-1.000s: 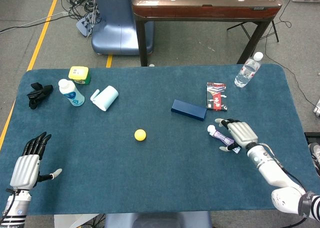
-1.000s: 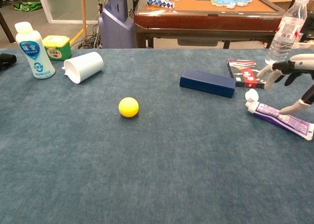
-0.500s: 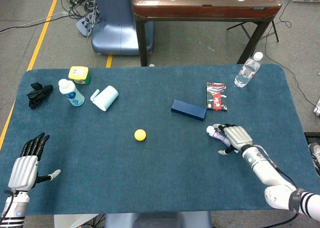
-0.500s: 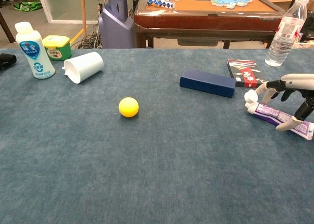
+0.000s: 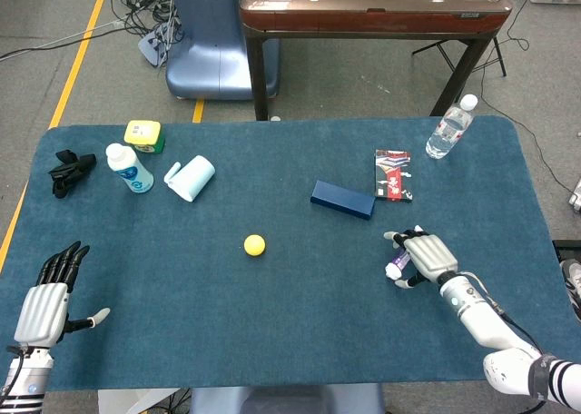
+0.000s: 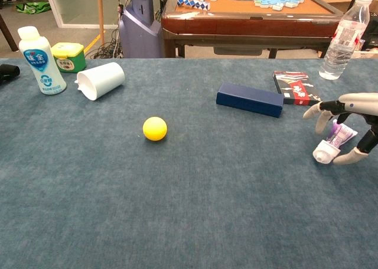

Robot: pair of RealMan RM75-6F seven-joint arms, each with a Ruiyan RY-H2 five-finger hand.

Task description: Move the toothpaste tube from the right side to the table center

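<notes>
The toothpaste tube (image 6: 338, 138) is purple with a white cap (image 6: 323, 154); it lies on the right part of the blue table (image 5: 300, 323), cap end towards the front edge. My right hand (image 5: 425, 254) is over it, with the fingers (image 6: 321, 111) on the far side and the thumb (image 6: 349, 157) on the near side, open around the tube. From the head view only the tube's cap end (image 5: 395, 270) pokes out under the hand. My left hand (image 5: 45, 307) hovers open at the table's front left corner, holding nothing.
A yellow ball (image 5: 254, 244) sits near the table's middle. Behind my right hand lie a navy box (image 5: 342, 199) and a red-black packet (image 5: 392, 174), with a water bottle (image 5: 450, 128) at the back right. A tipped white cup (image 5: 191, 178), a white bottle (image 5: 129, 168) and a green jar (image 5: 143, 135) stand back left.
My right hand came down on the tube and stands open round it. The tube swung so that its cap now points to the front edge. The left hand stayed put.
</notes>
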